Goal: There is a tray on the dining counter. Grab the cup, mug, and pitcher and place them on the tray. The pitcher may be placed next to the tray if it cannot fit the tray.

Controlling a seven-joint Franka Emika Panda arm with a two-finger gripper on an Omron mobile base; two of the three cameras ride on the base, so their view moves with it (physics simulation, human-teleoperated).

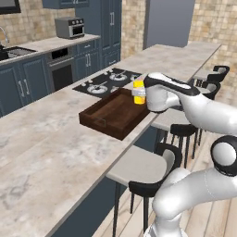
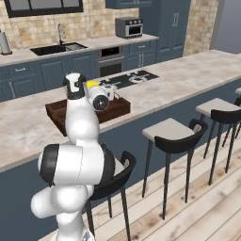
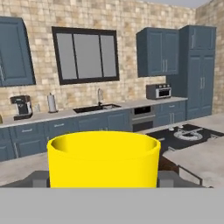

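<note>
Gripper point(image 3: 103, 181) clasps cup point(image 3: 103, 159) above tray point(image 1: 115, 113).

The arm point(image 1: 185, 99) hides the cup's point(image 1: 139, 92) right side.

Arm stretched fwd, wrist level, gripper point(image 3: 103, 178) fingers wide either side of the cup point(image 3: 103, 158).
</note>
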